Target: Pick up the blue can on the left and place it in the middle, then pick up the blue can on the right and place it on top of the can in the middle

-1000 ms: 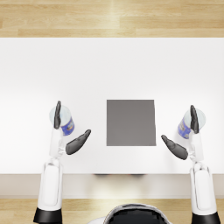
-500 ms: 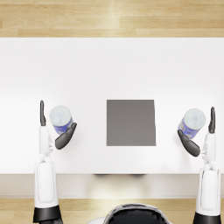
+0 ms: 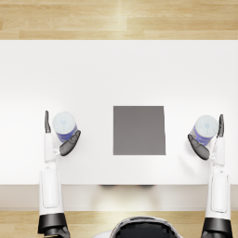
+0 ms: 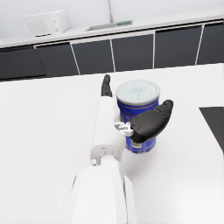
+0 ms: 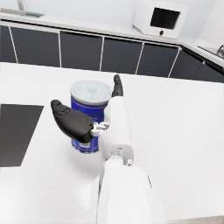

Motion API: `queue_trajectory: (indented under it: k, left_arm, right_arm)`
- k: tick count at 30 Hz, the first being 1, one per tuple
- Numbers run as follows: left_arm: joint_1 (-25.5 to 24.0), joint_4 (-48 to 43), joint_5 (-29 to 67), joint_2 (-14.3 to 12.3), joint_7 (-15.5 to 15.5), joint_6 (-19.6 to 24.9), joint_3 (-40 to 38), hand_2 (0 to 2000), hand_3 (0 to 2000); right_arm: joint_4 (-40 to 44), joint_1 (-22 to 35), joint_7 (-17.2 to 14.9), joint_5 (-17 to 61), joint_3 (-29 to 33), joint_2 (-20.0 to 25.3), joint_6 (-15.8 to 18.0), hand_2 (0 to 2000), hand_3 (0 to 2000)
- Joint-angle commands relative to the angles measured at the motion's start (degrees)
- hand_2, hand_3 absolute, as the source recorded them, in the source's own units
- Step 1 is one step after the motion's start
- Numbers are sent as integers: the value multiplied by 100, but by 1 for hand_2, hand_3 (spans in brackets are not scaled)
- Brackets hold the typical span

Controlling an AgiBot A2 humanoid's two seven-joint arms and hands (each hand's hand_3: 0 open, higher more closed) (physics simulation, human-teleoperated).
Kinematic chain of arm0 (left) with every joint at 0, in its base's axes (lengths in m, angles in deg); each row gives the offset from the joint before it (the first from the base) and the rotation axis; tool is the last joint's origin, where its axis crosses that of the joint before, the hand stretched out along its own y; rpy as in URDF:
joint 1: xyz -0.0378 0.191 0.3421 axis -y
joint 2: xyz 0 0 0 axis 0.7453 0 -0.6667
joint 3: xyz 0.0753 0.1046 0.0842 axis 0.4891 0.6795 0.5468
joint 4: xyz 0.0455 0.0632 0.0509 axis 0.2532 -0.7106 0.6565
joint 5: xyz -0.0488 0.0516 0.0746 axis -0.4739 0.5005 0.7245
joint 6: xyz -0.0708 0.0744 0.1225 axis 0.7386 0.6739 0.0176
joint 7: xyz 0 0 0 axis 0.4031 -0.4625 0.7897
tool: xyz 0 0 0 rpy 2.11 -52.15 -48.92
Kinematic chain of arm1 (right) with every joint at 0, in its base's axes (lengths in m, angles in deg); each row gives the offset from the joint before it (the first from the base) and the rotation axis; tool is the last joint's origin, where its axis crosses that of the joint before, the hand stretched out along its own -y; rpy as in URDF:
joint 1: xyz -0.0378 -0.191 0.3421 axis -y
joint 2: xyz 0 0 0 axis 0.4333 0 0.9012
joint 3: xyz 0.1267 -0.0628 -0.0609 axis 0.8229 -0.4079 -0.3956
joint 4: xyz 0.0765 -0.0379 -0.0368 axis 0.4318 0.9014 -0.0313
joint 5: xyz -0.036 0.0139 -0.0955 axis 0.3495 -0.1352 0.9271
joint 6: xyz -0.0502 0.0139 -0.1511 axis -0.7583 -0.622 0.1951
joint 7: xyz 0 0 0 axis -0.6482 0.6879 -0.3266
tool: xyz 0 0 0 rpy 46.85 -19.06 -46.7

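Left hand [image 3: 59, 137] cupped wide around the left blue can [image 3: 64, 126], thumb in front, fingers straight behind; grip contact unclear, can standing upright on the white table [image 3: 116, 69]. Right hand [image 3: 209, 138] likewise spread around the right blue can [image 3: 205, 130], also upright on the table. Grey square mat [image 3: 139, 130] lying midway between both cans, well apart from each. Beyond the table, dark cabinets [image 4: 131, 50] and white microwave [image 5: 159, 18].

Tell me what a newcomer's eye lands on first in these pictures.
First the symmetry: on the white table a blue can stands at the left edge and a second blue can at the right, each flanked by a dark robot hand, left and right. Between them lies a dark grey square mat, bare.
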Motion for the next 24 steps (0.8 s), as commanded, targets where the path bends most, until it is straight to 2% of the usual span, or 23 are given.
queue_trajectory:
  k: [1, 18, 19, 20, 22, 23, 24]
  left_arm:
    - [198, 457, 0, -27, 0, 0, 48, 0, 0]
    - [741, 1510, -1, -242, 0, -2, 107, 0, 0]
    - [741, 1510, -1, -251, 0, -2, 93, 1361, 327]
    - [600, 1446, 0, -242, 3, 114, 107, 2000, 653]
    - [772, 1516, -1, -256, 3, 331, 35, 2000, 1307]
    - [770, 1469, -1, -263, 7, 334, 14, 2000, 1520]
    - [704, 1243, -2, -271, 16, 320, 7, 2000, 1520]
  right_arm:
    - [620, 269, 2, 1, -55, 26, -20, 0, 0]
    - [1575, 764, 1, 1, -94, 202, -12, 0, 0]
    - [1471, 733, 1, 0, -64, 206, -8, 1361, 327]
    - [1412, 734, -3, 1, -20, 211, 151, 2000, 653]
    - [1192, 760, -16, 1, 76, 228, 482, 2000, 1307]
    - [1204, 817, -7, 2, 115, 241, 448, 2000, 1520]
    - [1093, 849, 11, 2, 151, 250, 381, 2000, 1520]
